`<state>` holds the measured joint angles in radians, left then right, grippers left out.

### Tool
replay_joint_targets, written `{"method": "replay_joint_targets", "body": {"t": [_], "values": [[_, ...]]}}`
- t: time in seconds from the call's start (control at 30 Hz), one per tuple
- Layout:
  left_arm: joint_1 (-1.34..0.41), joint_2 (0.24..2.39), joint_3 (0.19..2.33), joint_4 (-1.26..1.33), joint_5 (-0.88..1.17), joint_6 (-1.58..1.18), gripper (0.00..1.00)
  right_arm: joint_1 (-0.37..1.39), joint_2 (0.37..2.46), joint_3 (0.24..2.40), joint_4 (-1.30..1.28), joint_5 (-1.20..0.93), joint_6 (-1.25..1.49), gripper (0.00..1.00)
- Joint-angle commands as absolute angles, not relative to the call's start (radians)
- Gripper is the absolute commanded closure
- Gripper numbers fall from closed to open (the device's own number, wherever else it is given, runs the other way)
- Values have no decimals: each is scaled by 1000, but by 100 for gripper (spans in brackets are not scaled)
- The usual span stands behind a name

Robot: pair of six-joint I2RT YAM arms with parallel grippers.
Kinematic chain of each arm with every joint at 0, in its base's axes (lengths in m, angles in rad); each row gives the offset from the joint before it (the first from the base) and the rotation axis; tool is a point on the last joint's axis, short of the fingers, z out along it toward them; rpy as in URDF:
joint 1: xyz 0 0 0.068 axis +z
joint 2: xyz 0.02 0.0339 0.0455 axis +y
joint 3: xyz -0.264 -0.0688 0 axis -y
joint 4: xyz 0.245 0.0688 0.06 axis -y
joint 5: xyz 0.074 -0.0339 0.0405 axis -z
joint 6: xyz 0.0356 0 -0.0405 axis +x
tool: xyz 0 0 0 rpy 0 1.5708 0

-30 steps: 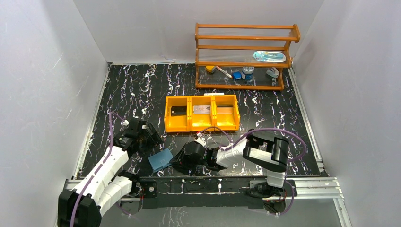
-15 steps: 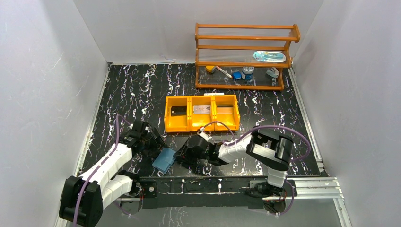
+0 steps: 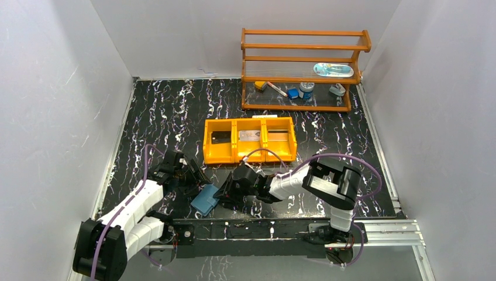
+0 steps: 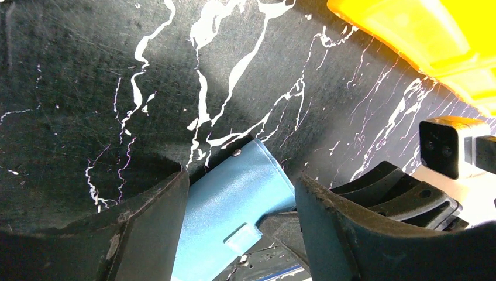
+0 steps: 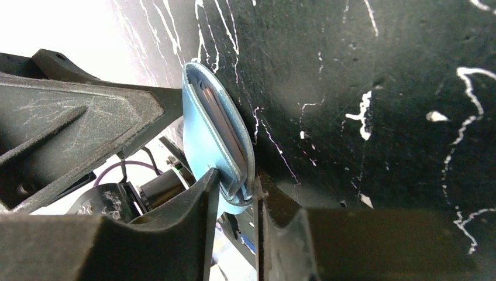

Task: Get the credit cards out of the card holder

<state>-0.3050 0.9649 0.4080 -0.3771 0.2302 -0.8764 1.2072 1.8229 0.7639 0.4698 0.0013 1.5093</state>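
From above, your card holder (image 3: pixel 205 199) lies near the orange tray (image 3: pixel 222 157), on its arm-base side, not yet emptied.

Left wrist: your left gripper (image 4: pixel 240 196) straddles it, jaws wide.

Right wrist: your right gripper (image 5: pixel 237 190) pinches its edge, and the credit cards (image 5: pixel 221 120) are still tucked inside.

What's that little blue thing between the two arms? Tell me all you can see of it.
It is the card holder, a small flat slate-blue wallet, leather-like, with a small stud and a tab. It sits near the front edge of the table, tipped up. The right gripper pinches one edge; thin grey card edges show inside its open side. The left gripper straddles its other end, fingers open.
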Motion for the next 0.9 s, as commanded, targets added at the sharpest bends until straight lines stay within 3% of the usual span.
{"method": "replay_joint_targets", "body": {"t": [0.0, 0.13, 0.27, 0.4, 0.63, 0.87], "values": [[-310, 945, 406, -402, 280, -880, 36, 1212, 1783, 773, 454, 46, 1447, 74], [-309, 910, 444, -406, 282, -860, 31, 1209, 1659, 760, 359, 151, 1347, 88], [-309, 863, 526, -468, 205, -803, 21, 1206, 1486, 762, 139, 298, 1207, 95], [-308, 848, 604, -527, 110, -727, 15, 1201, 1304, 785, -215, 477, 1134, 95], [-310, 839, 646, -542, 75, -670, 12, 1198, 1057, 905, -716, 667, 1012, 92], [-308, 829, 644, -545, 69, -666, 11, 1198, 1180, 1102, -1008, 669, 959, 91]]}}
